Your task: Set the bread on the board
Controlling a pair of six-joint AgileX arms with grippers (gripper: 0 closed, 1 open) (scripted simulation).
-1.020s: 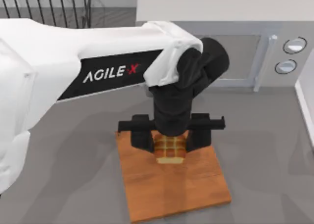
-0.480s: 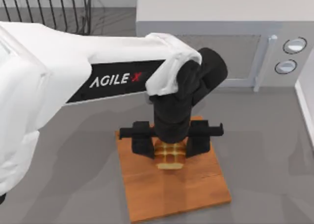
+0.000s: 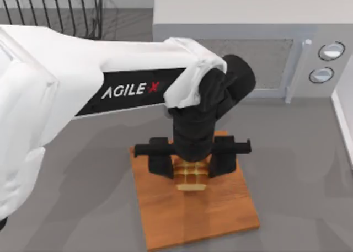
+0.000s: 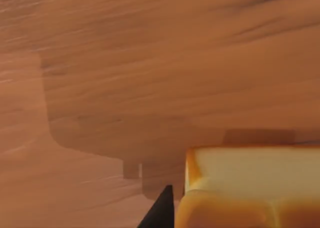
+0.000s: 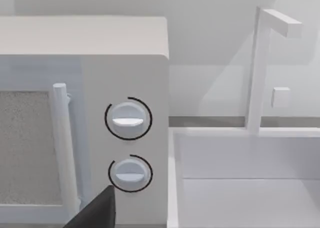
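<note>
The orange-brown wooden board [image 3: 215, 213] lies on the grey table in front of the microwave. My left gripper [image 3: 191, 162] points straight down over the board's far half and is shut on the bread [image 3: 191, 176], a small golden grid-scored square with a black finger against each side. In the left wrist view the bread [image 4: 250, 188] hangs just above the board [image 4: 150, 63], where it casts a shadow. A dark part of my right gripper [image 5: 95, 212] shows low in the right wrist view, facing the microwave's knobs.
A white microwave [image 3: 248, 37] stands behind the board, handle and two knobs [image 5: 127, 119] at its right. A white sink [image 5: 240, 178] with a faucet [image 5: 260, 63] sits at the table's right edge. A dark wire rack [image 3: 55, 9] is at the back left.
My left gripper came down toward the board with the bread. In the last half second it has hardly moved.
</note>
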